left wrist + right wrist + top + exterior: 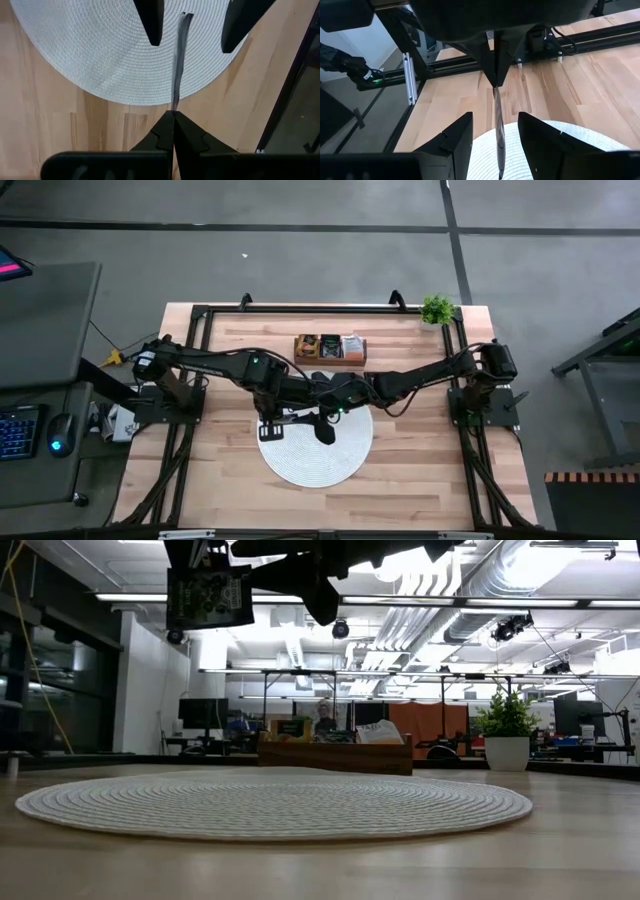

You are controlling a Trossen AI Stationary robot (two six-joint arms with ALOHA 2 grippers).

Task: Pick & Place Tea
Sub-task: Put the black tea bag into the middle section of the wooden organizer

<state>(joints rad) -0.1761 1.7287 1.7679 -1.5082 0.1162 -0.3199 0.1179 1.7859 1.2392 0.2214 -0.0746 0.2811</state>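
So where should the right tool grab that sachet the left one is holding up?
The left tool pinches one end of the dark sachet, which hangs edge-on above the round white mat. Best take its free end, the right tool's open fingers straddling it and closing on the two flat faces.

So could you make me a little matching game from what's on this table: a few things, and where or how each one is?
Things:
1. left gripper
2. right gripper
3. wooden tray
4. potted plant

States:
A. at the table's far corner
B. open, fingers either side of the sachet
C. behind the round mat, holding sachets
D. shut on a dark sachet's edge

Pairs: 1-D, 2-B, 3-C, 4-A
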